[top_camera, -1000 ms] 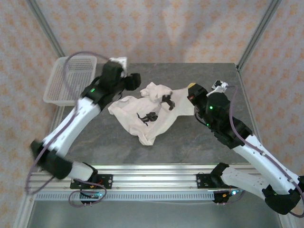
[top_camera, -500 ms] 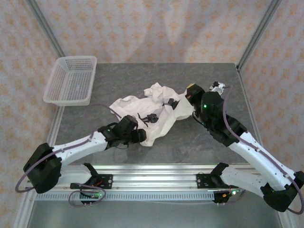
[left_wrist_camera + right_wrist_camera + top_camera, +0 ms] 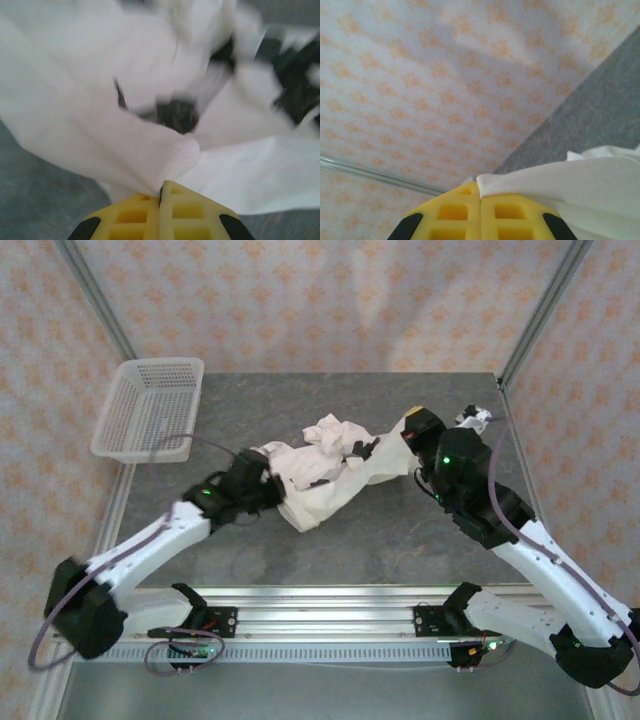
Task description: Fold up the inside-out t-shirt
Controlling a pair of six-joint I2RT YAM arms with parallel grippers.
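Observation:
The inside-out t-shirt (image 3: 325, 470) is an off-white crumpled heap with small black marks, stretched across the middle of the grey table (image 3: 400, 540). My left gripper (image 3: 268, 485) is shut on the shirt's left edge. In the left wrist view the yellow fingers (image 3: 135, 215) pinch a fold of the t-shirt (image 3: 125, 145). My right gripper (image 3: 412, 438) is shut on the shirt's right end. In the right wrist view a white hem of the t-shirt (image 3: 560, 175) comes out of the gripper (image 3: 480, 192), whose jaws are shut on it.
A white mesh basket (image 3: 150, 408) sits at the table's back left corner. Patterned walls (image 3: 320, 300) and metal posts enclose the table. The arms' base rail (image 3: 320, 625) runs along the near edge.
My left arm swung from the back left down to the shirt's near left edge, then shut on the cloth and drew it left. The right gripper stayed shut on the shirt, shifting slightly.

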